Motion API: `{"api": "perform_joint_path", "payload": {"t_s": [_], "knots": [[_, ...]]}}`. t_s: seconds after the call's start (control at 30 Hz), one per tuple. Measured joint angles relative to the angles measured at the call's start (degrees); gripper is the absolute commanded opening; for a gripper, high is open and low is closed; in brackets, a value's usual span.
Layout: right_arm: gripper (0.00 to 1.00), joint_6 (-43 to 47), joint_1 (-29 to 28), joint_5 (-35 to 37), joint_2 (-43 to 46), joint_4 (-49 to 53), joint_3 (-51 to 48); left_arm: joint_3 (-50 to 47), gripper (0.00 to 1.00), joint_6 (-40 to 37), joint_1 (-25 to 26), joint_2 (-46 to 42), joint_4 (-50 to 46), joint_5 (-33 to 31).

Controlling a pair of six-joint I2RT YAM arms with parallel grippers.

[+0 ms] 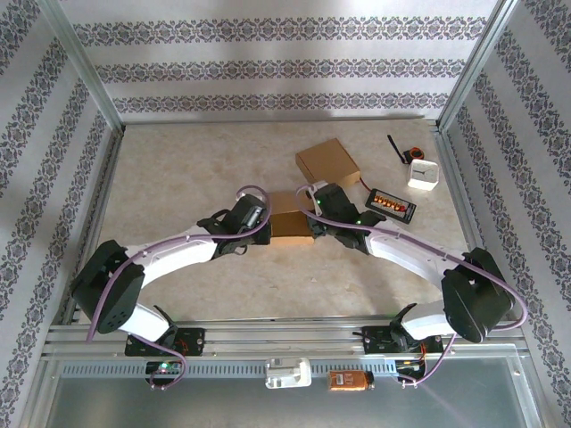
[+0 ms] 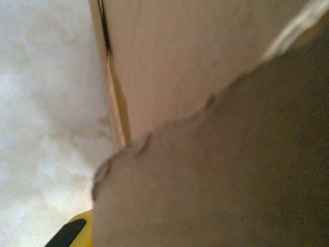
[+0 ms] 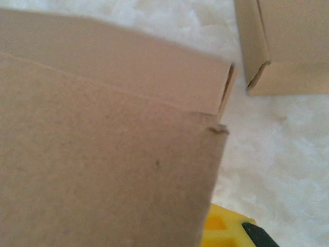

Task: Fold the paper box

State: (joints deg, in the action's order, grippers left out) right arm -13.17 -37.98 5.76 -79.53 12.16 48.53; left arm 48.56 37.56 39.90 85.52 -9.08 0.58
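Paper box (image 1: pixel 290 225) sits in the middle of the counter (image 1: pixel 178 178). Left jaws are opening at its left end and right jaws at its right end. Another brown box (image 1: pixel 327 163) lies near it, farther back and right.

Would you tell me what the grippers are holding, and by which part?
Nothing, it seems: the left gripper is opening at the paper box's left end, the right gripper at its right end; any contact is hidden.

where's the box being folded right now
Top view: the box being folded sits mid-table between the left end effector and right end effector, just below the closed cardboard box.
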Motion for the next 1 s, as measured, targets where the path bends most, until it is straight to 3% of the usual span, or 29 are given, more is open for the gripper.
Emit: {"api": "perform_joint_path", "payload": {"t_s": [0.1, 0.27, 0.47, 0.6, 0.9, 1.0], "knots": [[0.23, -0.39, -0.83, 0.28, 0.33, -0.76, -1.86, -1.31, 0.26, 0.66, 0.00, 0.50, 0.17, 1.40], [0.44, -1.53, -2.10, 0.79, 1.42, -1.07, -3.98, -3.96, 0.49, 1.77, 0.00, -0.26, 0.81, 2.43], [0.68, -3.45, -2.80, -0.09, 7.48, -0.17, -4.96, -5.07, 0.60, 2.12, 0.00, -5.64, 0.81, 2.47], [0.80, -2.99, -2.80, -4.74, 13.40, 1.33, -5.86, -6.16, 0.62, 3.10, 0.61, -9.62, 1.07, 2.73], [0.87, -2.40, -2.73, -17.33, 22.27, 6.29, -3.76, -10.49, 0.61, 6.69, 8.13, -21.38, -0.72, 2.51], [0.78, -5.22, -1.01, -17.84, 22.03, 6.80, -0.04, -6.78, 0.57, 6.91, 8.48, -24.15, -4.35, 0.39]]}}
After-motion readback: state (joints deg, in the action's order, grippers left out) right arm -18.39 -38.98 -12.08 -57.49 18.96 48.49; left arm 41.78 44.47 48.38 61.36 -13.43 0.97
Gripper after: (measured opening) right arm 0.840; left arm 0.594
